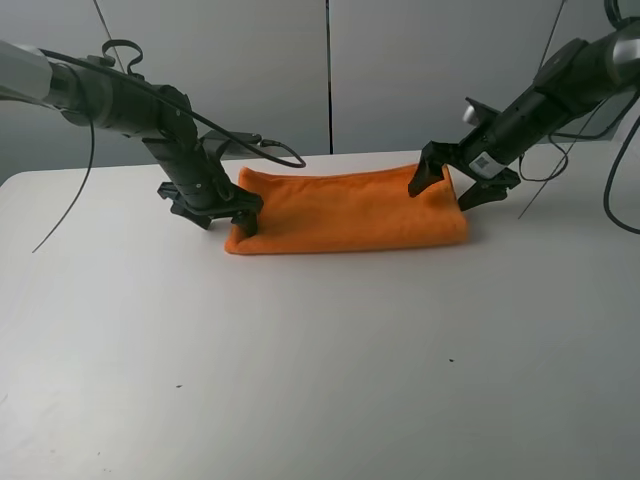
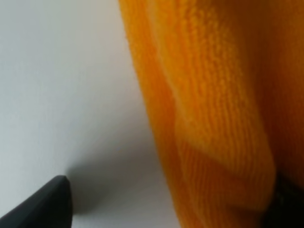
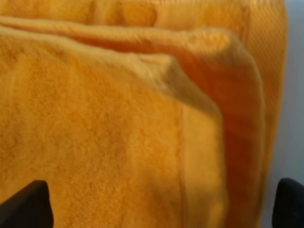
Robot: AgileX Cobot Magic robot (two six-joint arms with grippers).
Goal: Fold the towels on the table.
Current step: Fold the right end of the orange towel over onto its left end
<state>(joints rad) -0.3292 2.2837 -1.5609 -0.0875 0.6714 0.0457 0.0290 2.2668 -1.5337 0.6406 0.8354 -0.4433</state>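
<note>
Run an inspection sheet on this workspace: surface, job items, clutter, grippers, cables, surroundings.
Surface: white table, a few tiny dark specks.
Job's things: one orange towel, lying as a long folded strip; stacked layers show at its end in the right wrist view.
Clutter: nothing seen.
Grippers: left gripper open at the towel's left end; right gripper open, straddling the right end.
Cables: black cables loop off the left arm; more hang by the right arm.
Surroundings: grey wall panels behind the table.

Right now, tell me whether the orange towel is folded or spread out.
Folded. The towel lies as a narrow strip on the table; the right wrist view shows stacked layers at its end.
</note>
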